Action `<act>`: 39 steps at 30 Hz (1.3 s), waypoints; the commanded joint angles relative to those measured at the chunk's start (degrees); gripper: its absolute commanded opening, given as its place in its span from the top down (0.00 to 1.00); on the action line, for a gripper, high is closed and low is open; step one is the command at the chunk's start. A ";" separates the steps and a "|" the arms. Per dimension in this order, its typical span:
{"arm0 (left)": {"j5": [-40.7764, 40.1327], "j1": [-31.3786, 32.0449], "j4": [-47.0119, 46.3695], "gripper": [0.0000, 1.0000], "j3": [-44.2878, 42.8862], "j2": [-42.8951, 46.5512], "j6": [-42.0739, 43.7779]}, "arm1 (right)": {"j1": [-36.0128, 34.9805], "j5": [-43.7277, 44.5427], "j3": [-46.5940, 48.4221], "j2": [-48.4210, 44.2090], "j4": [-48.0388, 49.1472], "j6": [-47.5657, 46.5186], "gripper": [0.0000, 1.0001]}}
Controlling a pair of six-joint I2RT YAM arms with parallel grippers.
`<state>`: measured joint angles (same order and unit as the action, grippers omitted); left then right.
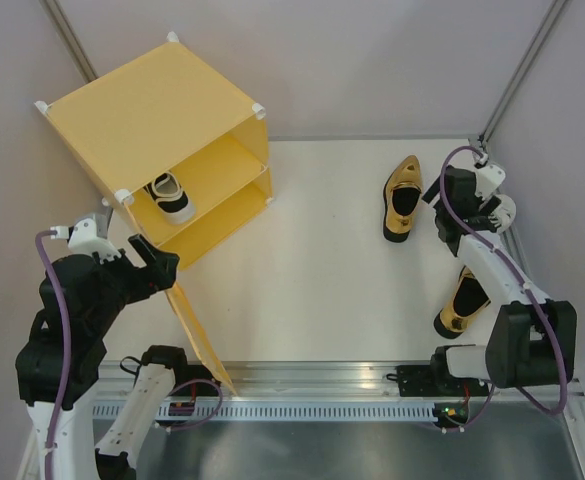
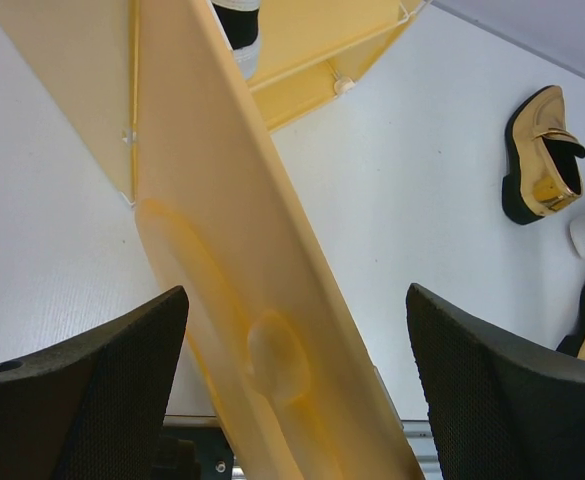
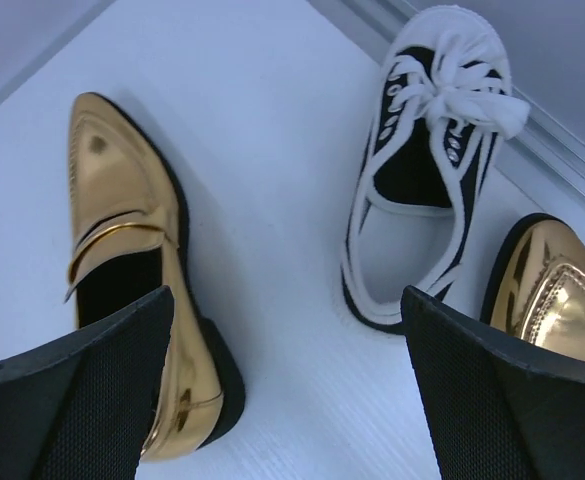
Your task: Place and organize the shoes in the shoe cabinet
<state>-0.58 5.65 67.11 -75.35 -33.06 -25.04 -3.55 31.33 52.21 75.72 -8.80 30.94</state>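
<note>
- Black fingers of the left gripper point(image 2: 294, 292) stood wide apart, with the open door point(image 2: 242, 300) of the yellow shoe cabinet point(image 2: 322, 40) passing between them.
- Wide open too, and empty, the right gripper point(image 3: 284, 300) hung above the white surface point(image 3: 272, 150), between a gold slip-on point(image 3: 132, 250) and a white-and-black sneaker point(image 3: 427, 170).
- Just beside that sneaker lay the toe of a second gold slip-on point(image 3: 557, 300).
- Inside the cabinet, another sneaker point(image 1: 170, 195) sat on the inner shelf point(image 1: 227, 160); the other three shoes lay outside it, on the surface's right side.
</note>
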 commanded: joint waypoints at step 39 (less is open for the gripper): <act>1.99 0.06 -1.81 0.08 -0.06 1.95 -0.28 | 6.99 -10.07 20.12 14.02 -9.47 -8.17 0.99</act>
<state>0.71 5.65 67.13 -75.24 -31.22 -25.04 7.40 20.95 66.54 94.32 -17.98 27.46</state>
